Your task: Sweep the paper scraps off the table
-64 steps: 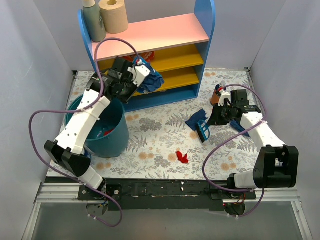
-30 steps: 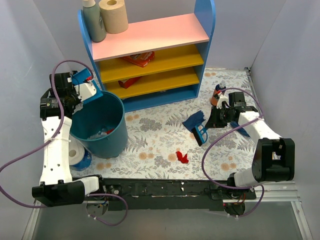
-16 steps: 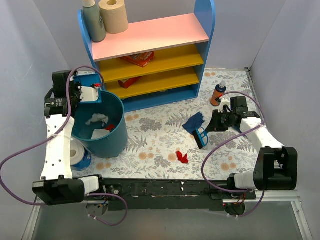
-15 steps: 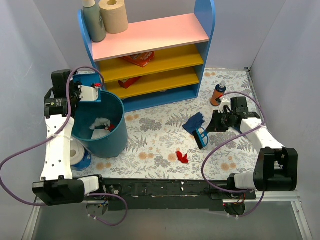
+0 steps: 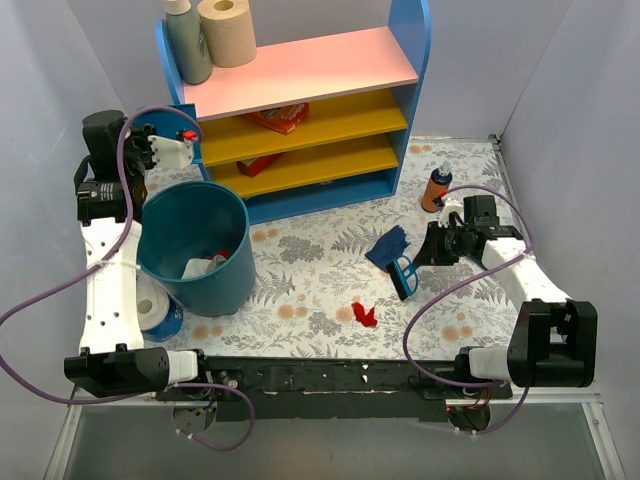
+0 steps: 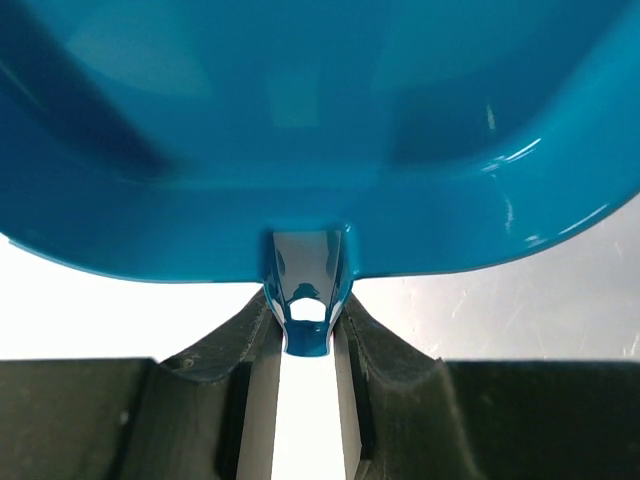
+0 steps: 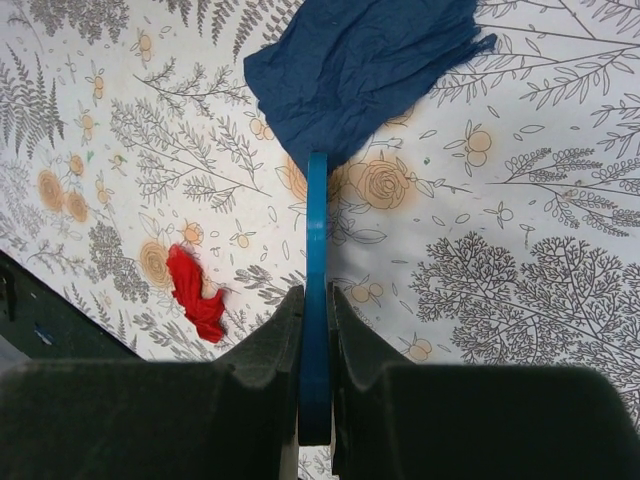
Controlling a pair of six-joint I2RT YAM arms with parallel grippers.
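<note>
A red paper scrap (image 5: 366,314) lies on the fern-print table (image 5: 320,290) near the front; it also shows in the right wrist view (image 7: 195,290). A dark blue scrap (image 5: 388,243) lies mid-table, right beside the brush (image 7: 360,70). My right gripper (image 5: 432,248) is shut on the handle of the small blue brush (image 5: 404,272), whose head rests on the cloth beside the blue scrap (image 7: 317,310). My left gripper (image 5: 165,150) is raised by the shelf, shut on the handle of the blue dustpan (image 6: 320,130). White and red scraps (image 5: 203,266) lie inside the teal bin (image 5: 235,270).
The pink, yellow and blue shelf unit (image 5: 310,110) stands at the back with red boxes on it. An orange bottle (image 5: 436,188) stands at the right rear. A white roll (image 5: 153,310) lies left of the bin. The black rail (image 5: 330,375) runs along the front.
My left arm has swung the dustpan from over the bin up and back to the shelf's left side. White scraps now lie in the bin. My right gripper and brush barely moved.
</note>
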